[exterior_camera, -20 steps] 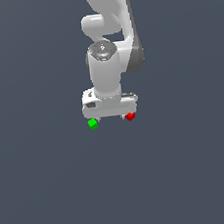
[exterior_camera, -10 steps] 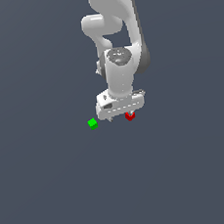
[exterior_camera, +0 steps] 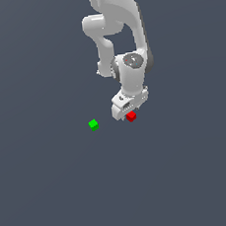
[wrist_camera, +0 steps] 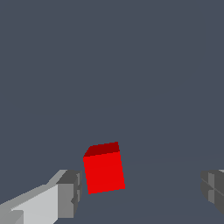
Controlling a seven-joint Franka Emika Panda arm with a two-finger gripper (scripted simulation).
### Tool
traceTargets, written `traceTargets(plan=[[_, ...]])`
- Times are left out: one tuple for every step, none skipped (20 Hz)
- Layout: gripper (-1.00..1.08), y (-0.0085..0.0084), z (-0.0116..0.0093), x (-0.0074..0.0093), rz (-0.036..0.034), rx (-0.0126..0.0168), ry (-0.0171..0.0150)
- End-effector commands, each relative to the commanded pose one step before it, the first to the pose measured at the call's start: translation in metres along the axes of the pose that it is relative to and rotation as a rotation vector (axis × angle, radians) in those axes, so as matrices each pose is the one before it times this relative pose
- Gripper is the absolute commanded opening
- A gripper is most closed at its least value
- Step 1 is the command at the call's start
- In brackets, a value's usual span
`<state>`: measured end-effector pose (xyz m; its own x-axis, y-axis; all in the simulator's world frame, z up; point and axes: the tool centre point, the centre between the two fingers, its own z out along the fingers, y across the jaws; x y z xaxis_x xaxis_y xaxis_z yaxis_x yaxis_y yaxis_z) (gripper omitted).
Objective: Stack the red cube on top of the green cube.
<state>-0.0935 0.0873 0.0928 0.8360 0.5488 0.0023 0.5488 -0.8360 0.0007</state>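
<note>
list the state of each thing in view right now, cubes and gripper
red cube: resting on the surface between the fingers, near one pad, not gripped
green cube: on the surface, apart from the arm, nothing on top
gripper: open, low around the red cube

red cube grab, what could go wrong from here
The wrist view shows the red cube off-centre in the open hand, close to one finger and far from the other. Closing now could shove or twist it instead of pinching it squarely. The cube also sits skewed to the fingers, so a grip on its edges might slip. The green cube lies apart, so a crooked grasp could spoil the stacking.
</note>
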Motion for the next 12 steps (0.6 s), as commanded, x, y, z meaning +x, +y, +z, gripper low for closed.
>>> traceTargets(plan=[[1.0,-0.01218,0.00873,-0.00669,-0.06269,0.00084,-0.00006],[1.0,-0.00389,0.00285,-0.00208,-0.01949,0.00031,-0.0003],[1.0,-0.00345,0.00253,-0.00184,-0.01727,0.00028,-0.00027],[1.0,-0.00299,0.00221,-0.00161,-0.015,0.00024,-0.00024],[1.0,-0.00253,0.00188,-0.00137,-0.01271,0.00019,-0.00021],[1.0,-0.00205,0.00155,-0.00113,-0.01038,0.00012,-0.00019],[1.0,-0.00156,0.00123,-0.0009,-0.00805,0.00005,-0.00018],[1.0,-0.00105,0.00091,-0.00068,-0.00569,-0.00004,-0.00018],[1.0,-0.00056,0.0006,-0.00045,-0.00338,-0.00014,-0.00018],[1.0,-0.00001,0.00028,-0.00026,-0.00094,-0.00022,-0.00017],[1.0,0.00039,-0.00002,0.0,0.00113,-0.00034,-0.0002],[1.0,0.00027,-0.00008,0.00003,0.00096,-0.00014,-0.00007]])
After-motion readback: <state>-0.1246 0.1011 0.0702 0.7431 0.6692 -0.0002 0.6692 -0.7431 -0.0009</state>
